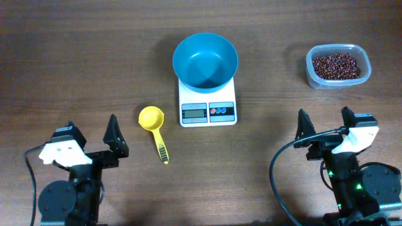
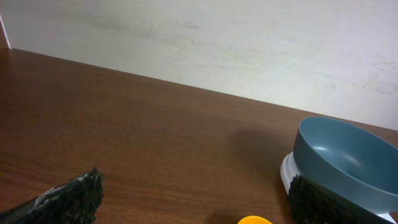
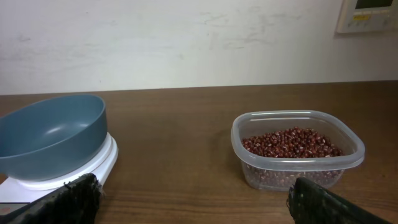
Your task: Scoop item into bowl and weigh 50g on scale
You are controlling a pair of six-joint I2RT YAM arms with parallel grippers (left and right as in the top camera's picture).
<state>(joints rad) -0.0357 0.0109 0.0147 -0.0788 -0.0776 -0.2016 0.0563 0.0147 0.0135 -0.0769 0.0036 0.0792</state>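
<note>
Left pincer [image 1: 91, 130] and right pincer [image 1: 325, 122] gape, empty. Ahead-left of the right one, a smooth round blue bowl [image 1: 205, 59] sits on the square white scale [image 1: 207, 112]. Tiny reddish beans [image 1: 337, 65] fill a clear tub [image 1: 309, 69] straight ahead.

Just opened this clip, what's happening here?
Nothing is being handled yet. Both arms sit at the near edge of the table, the left gripper and right gripper open and empty. The blue bowl stands empty on the scale. The yellow scoop lies on the table left of the scale, and the beans are in the clear tub at far right.
</note>
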